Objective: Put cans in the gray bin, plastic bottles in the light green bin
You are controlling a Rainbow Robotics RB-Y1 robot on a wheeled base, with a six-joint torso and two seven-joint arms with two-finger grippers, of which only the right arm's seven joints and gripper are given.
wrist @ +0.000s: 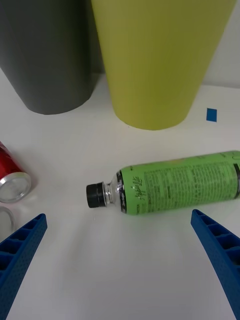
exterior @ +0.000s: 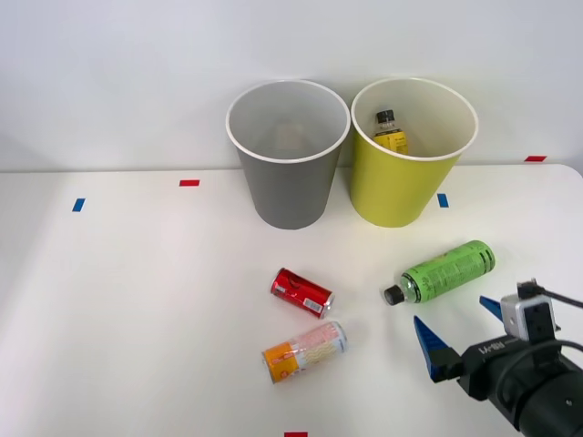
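A green-labelled plastic bottle lies on its side on the white table, black cap pointing toward the cans. My right gripper is open just in front of it, its blue fingers on either side, nothing held. The red can and the orange and pale can lie on their sides to the left. At the back stand the gray bin and the light green bin. A small yellow-labelled bottle stands inside the light green bin.
Small blue tape marks and red tape marks dot the table. A pale wall rises just behind the bins. The table's left half is bare white surface.
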